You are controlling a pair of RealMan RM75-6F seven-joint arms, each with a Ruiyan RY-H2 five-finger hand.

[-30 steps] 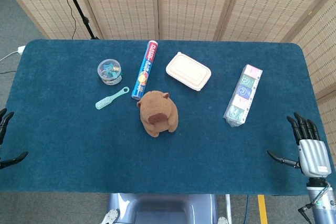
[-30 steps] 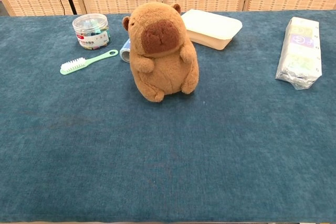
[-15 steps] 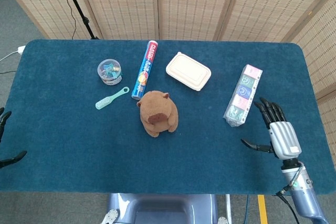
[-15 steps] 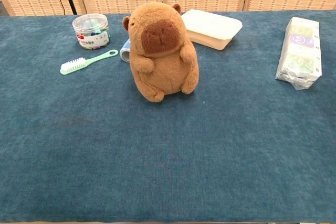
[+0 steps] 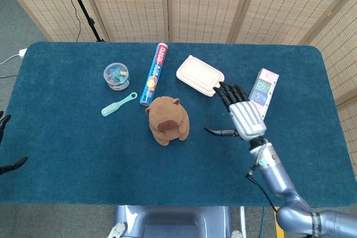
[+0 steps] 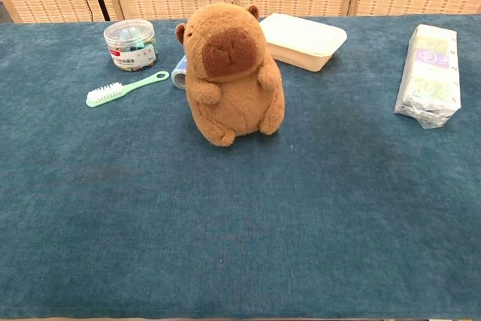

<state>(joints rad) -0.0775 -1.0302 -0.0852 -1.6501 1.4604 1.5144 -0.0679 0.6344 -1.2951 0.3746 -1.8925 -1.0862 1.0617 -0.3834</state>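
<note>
Centrally on your blue felt worktop (image 5: 67, 137) sits the brown plush capybara (image 5: 167, 120), upright: soft, light, compressible; grasp its round body. Your right robot hand (image 5: 241, 116) hovers beside it, fingers spread, empty. Your left robot hand (image 5: 4, 144) shows only fingertips; it is open and empty.

The right hand (image 5: 241, 116) hovers above the tabletop (image 5: 67, 143) with fingers spread and thumb pointing toward the plush capybara (image 5: 167, 120), holding nothing. Nearest it are 2 things: the cream lidded food box (image 5: 199, 75) just past its fingertips, and the wrapped pack of coloured tissue packets (image 5: 263, 91), lying flat and partly hidden behind the hand. The brown capybara sits upright, near the thumb.
</note>
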